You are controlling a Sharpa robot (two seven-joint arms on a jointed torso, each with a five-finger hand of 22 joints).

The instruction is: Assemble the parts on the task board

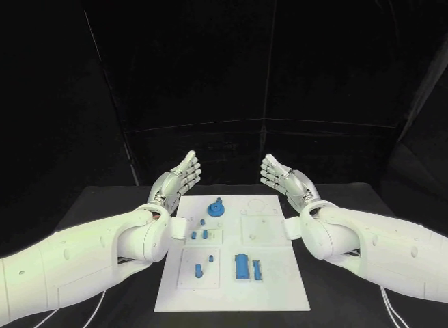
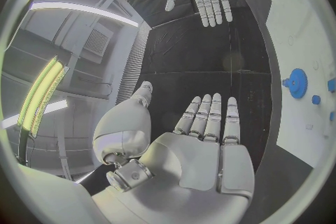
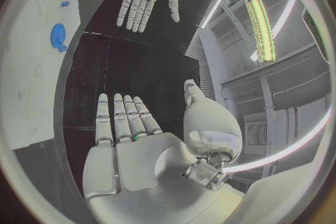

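Right now both hands are raised with flat palms facing each other, left hand (image 1: 177,179) and right hand (image 1: 286,179) spread and holding nothing. Between them lies the task board (image 1: 273,280), its blue parts (image 1: 246,266) untouched.

The flat white task board (image 1: 234,287) looks like smooth, matt hard plastic, and the small blue parts on it, among them a round toothed wheel (image 1: 217,206) and a long rectangular block (image 1: 243,266), have the same even, dull plastic look. The black table (image 1: 116,198) beneath is a matt, unreflective surface, its material not clear. The silver many-fingered left hand (image 1: 177,178) and the silver many-fingered right hand (image 1: 286,180) show a satin metallic finish with a soft sheen on the finger segments, while the white arm shells (image 1: 76,260) behind them are smooth, slightly glossy moulded plastic.
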